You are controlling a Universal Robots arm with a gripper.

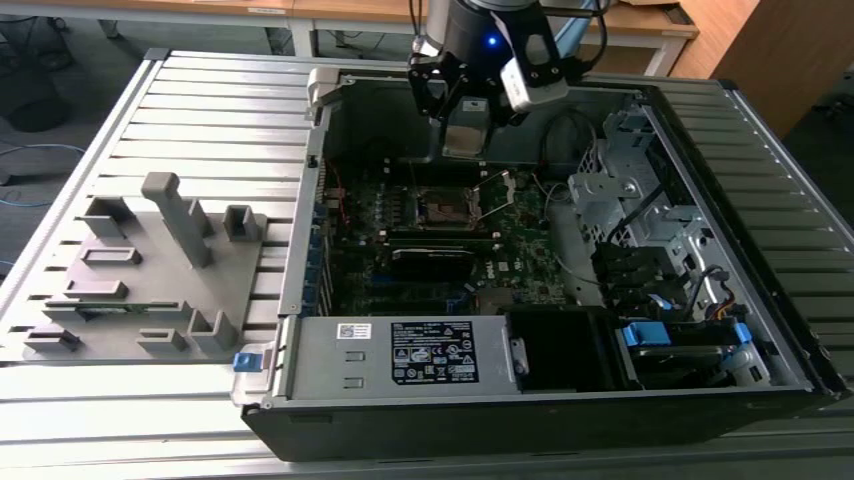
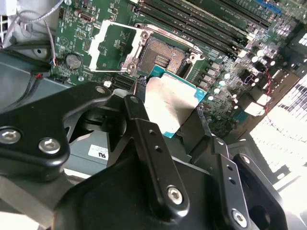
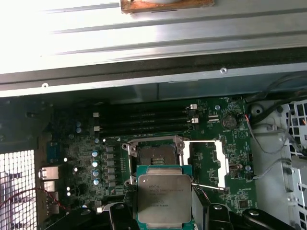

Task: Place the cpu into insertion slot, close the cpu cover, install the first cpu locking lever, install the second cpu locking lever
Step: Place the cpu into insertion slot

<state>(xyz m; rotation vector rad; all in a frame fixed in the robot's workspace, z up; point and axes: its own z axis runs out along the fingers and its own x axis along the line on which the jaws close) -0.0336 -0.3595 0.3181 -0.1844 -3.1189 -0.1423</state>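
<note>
On the exterior view's left, a grey fixture [image 1: 147, 280] sits on the slatted tabletop [image 1: 200, 100]. Centre frame, inside the open computer case [image 1: 534, 400], the gripper [image 1: 466, 140] hangs above the bare insertion slot [image 1: 441, 207], clamped on the cpu [image 3: 164, 200]. The cpu cover [image 3: 206, 160] lies flipped open beside the slot.

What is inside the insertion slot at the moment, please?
Nothing: the slot shows bare contacts, the cover open beside it. In the first wrist view the cpu, held in the gripper, hides part of its rim.
</note>
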